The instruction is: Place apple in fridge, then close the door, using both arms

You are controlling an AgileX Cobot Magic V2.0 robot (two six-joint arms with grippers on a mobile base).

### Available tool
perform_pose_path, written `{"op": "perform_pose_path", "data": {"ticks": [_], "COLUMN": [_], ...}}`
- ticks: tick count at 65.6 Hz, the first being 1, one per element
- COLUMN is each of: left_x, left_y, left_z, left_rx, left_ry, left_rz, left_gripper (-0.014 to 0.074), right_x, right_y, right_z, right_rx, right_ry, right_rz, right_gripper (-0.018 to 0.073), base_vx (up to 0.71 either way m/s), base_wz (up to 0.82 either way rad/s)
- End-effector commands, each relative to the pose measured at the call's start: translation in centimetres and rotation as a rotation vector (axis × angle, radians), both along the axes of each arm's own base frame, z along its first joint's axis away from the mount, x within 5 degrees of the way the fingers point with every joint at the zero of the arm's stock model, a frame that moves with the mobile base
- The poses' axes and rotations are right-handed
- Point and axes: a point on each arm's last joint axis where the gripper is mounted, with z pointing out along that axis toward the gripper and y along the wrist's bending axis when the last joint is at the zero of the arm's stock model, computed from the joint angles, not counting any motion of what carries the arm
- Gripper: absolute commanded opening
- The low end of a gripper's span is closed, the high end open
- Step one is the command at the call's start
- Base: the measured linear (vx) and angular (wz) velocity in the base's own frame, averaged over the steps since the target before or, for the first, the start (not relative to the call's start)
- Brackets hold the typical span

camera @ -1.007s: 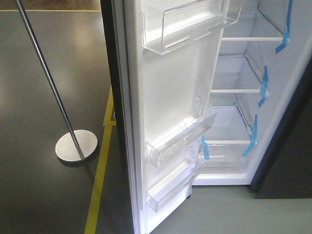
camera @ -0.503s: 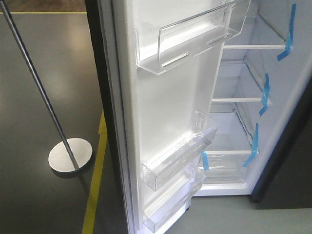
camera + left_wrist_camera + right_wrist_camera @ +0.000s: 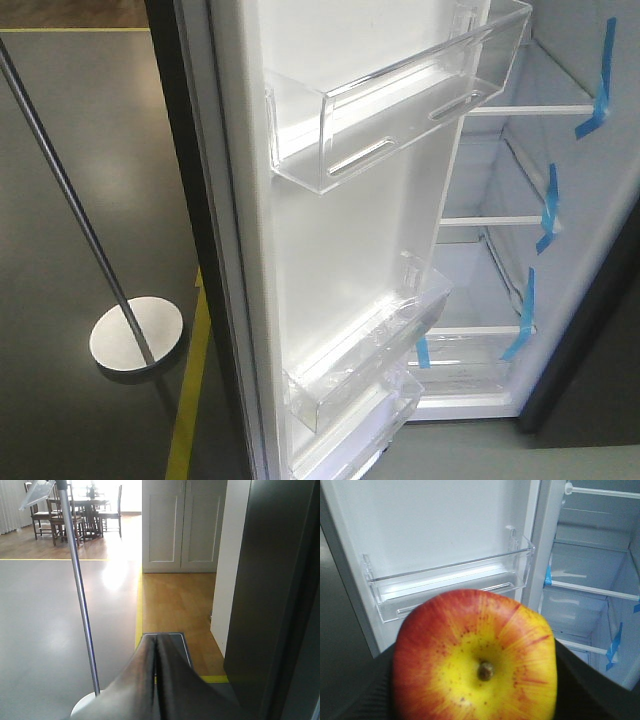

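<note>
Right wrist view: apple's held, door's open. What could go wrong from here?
1. The apple faces a door bin, not the fridge shelves; going straight ahead might clip the bin's clear rim.
2. The right gripper's contact with the apple is mostly hidden, so a slip can't be ruled out.
3. The left gripper, shut, sits between the door and a pole stand; a wide swing could knock the pole.
</note>
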Motion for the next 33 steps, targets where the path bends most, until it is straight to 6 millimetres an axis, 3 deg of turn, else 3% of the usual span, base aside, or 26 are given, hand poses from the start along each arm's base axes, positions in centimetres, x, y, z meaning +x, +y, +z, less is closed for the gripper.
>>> {"op": "perform_pose_path", "data": {"ticks": [1, 33], "left_x": [-0.18, -0.18], "left_y": [0.05, 0.05], "left_z": [1.38, 1.38], "left_rx": [-0.008, -0.008], "left_ry": [-0.112, -0.112], "left_rz": [0.006, 0.006], "left_gripper": [-0.0006, -0.0006], "right_x": [0.08, 0.08], "right_y": [0.01, 0.01], "right_z": [1.23, 1.23], "right_rx": [0.022, 0.022], "right_ry": [-0.095, -0.095], "right_rz": [-0.006, -0.006], "right_gripper": [0.0095, 0.0095], "base_vx": [0.09, 0.06], "base_wz": [-0.01, -0.01]}}
